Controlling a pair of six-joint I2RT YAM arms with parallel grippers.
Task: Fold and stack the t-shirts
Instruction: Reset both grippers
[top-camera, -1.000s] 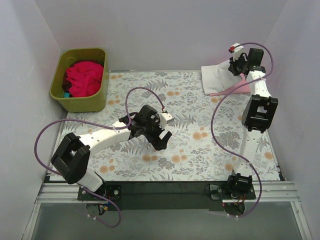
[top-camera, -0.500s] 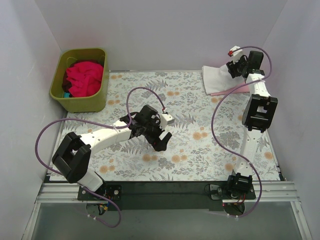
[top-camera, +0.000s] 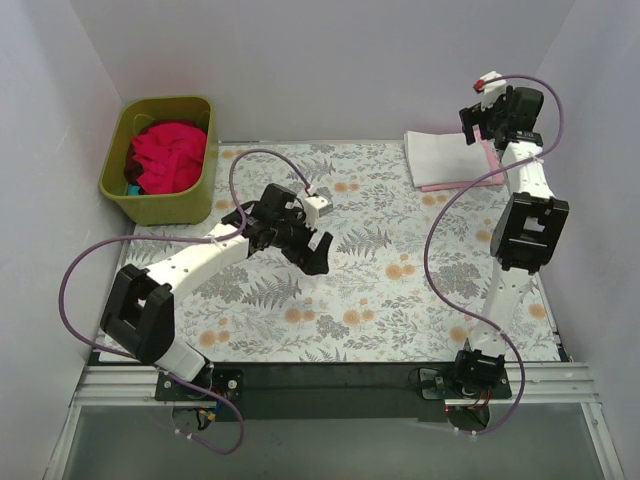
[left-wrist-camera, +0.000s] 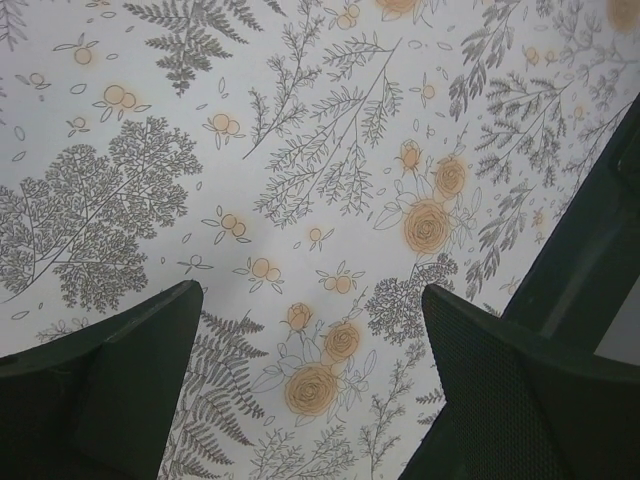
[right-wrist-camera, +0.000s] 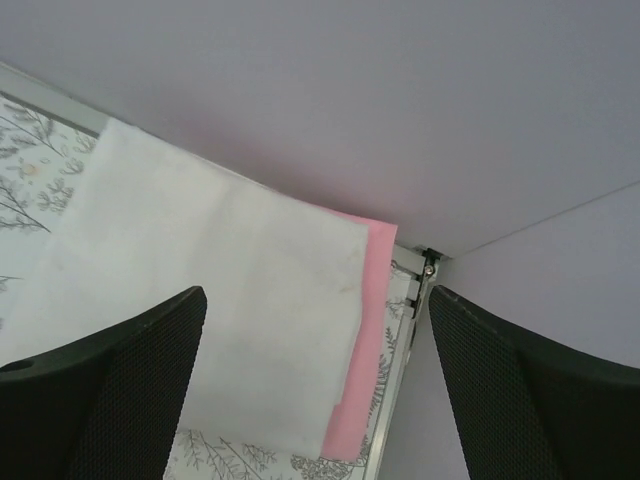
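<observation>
A folded white t-shirt (top-camera: 440, 157) lies on a folded pale pink t-shirt (top-camera: 490, 165) at the far right corner. In the right wrist view the white one (right-wrist-camera: 210, 300) covers most of the pink one (right-wrist-camera: 365, 350). Crimson red t-shirts (top-camera: 167, 155) are heaped in the olive-green tub (top-camera: 160, 205) at the far left. My right gripper (top-camera: 478, 122) is open and empty, raised above the stack (right-wrist-camera: 315, 370). My left gripper (top-camera: 318, 245) is open and empty over the floral sheet near the middle (left-wrist-camera: 310, 390).
The grey-and-orange floral sheet (top-camera: 380, 270) covers the table; it fills the left wrist view (left-wrist-camera: 300, 200). Pale walls stand close on the left, back and right. A metal frame edge (right-wrist-camera: 410, 300) runs beside the stack.
My right gripper has let go of the white shirt and risen above the stack; the white shirt now lies flat. My left gripper has moved away from me and a little left.
</observation>
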